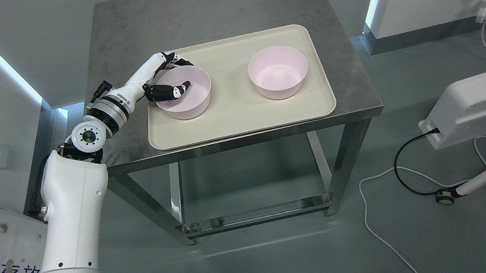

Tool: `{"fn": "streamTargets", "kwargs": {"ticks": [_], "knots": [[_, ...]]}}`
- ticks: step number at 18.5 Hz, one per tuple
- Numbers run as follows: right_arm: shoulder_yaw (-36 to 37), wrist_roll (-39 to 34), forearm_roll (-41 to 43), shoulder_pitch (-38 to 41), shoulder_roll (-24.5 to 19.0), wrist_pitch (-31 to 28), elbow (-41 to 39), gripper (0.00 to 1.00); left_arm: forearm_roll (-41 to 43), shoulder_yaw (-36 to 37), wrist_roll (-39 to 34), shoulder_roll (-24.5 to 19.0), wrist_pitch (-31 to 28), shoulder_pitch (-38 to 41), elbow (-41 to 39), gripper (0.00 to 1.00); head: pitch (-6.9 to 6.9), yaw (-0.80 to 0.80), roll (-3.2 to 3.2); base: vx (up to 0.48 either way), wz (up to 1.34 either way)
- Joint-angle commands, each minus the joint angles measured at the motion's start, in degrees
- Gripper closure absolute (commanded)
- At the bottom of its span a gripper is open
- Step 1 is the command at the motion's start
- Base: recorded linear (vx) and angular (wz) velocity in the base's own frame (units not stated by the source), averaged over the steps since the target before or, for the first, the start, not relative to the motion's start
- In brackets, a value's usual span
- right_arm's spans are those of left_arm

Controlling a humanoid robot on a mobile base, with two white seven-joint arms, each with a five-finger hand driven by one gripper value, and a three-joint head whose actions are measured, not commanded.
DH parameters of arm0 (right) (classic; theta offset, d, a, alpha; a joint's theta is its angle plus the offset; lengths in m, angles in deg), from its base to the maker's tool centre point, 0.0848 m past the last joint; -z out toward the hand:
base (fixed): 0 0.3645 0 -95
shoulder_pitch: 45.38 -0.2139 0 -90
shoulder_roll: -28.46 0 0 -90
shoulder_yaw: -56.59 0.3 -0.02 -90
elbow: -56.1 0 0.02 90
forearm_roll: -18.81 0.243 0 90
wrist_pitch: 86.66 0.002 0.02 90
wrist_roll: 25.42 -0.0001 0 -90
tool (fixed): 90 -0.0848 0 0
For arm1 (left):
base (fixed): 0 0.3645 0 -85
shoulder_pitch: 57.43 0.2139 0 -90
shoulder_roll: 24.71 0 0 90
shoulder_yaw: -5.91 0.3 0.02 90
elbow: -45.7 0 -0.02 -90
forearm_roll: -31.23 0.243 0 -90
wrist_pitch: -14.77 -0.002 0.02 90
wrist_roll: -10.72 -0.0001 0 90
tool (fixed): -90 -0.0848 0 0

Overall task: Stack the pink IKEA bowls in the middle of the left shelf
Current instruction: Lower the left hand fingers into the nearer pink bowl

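Observation:
Two pink bowls stand upright on a beige tray point(241, 118) on a steel table. The left bowl point(189, 99) is near the tray's left edge, the right bowl point(279, 74) a bowl's width to its right. My left hand point(171, 78) is at the left bowl's near-left rim: the thumb point(170, 91) lies inside the bowl and the other fingers point(178, 61) curl around the outside of the rim. The bowl rests on the tray. The right arm is out of view.
The steel table point(218, 14) has bare surface behind the tray and a narrow strip on the right. A white device point(475, 103) with cables is raised above the floor to the right. White walls stand on both sides.

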Motion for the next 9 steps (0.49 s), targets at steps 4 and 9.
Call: {"fn": "streamTargets", "kwargs": {"ticks": [4, 9], "knots": [[0.26, 0.01, 0.09, 0.00, 1.00, 0.00, -1.00, 0.00, 1.04, -0.60, -0.33, 0.11, 4.27, -1.55, 0.39, 0.88, 0.00, 0.00, 0.00, 0.000, 0.00], [0.26, 0.01, 0.09, 0.00, 1.00, 0.00, -1.00, 0.00, 1.04, -2.53, -0.24, 0.28, 7.60, -1.55, 0.13, 0.98, 0.00, 0.00, 0.00, 0.001, -0.01]]}}
